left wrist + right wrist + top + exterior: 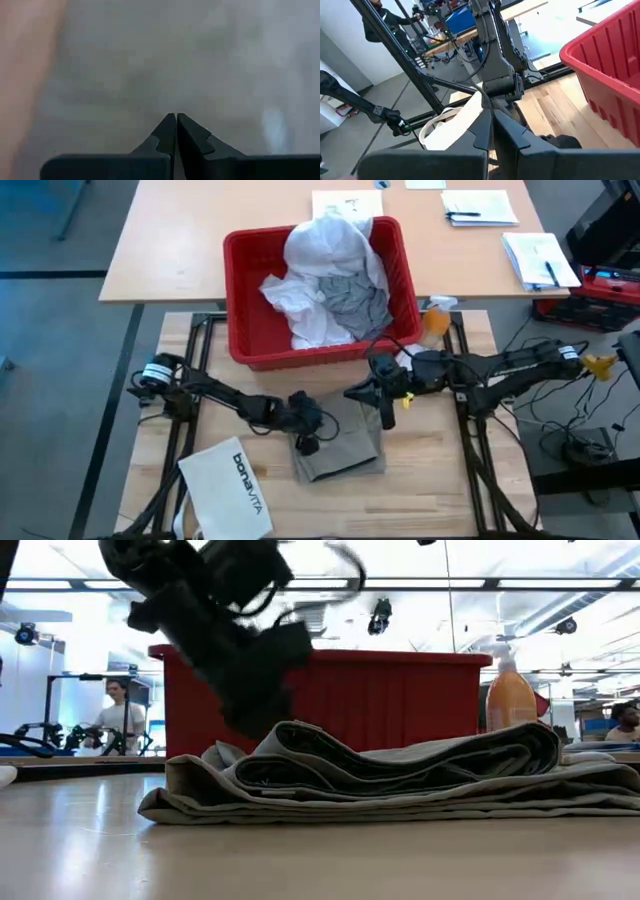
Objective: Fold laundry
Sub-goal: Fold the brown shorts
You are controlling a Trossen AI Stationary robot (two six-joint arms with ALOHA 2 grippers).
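Holding white shirt [325,255]: red basket [250,330]

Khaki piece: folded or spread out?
Folded. The khaki piece lies on the table in stacked layers in the low view, and from above it is a compact rectangle.

The folded khaki-tan garment [340,445] is plain, with no print, and lies on a pale blond wood surface [430,480]. The basket [245,300] is bright red. In it a white shirt [325,245] lies over a grey T-shirt [355,298] with darker mottling. The bag [228,490] is white with black lettering. Both arms are black; the left claw [175,125] is dark grey. The spray bottle [510,695] holds orange liquid.
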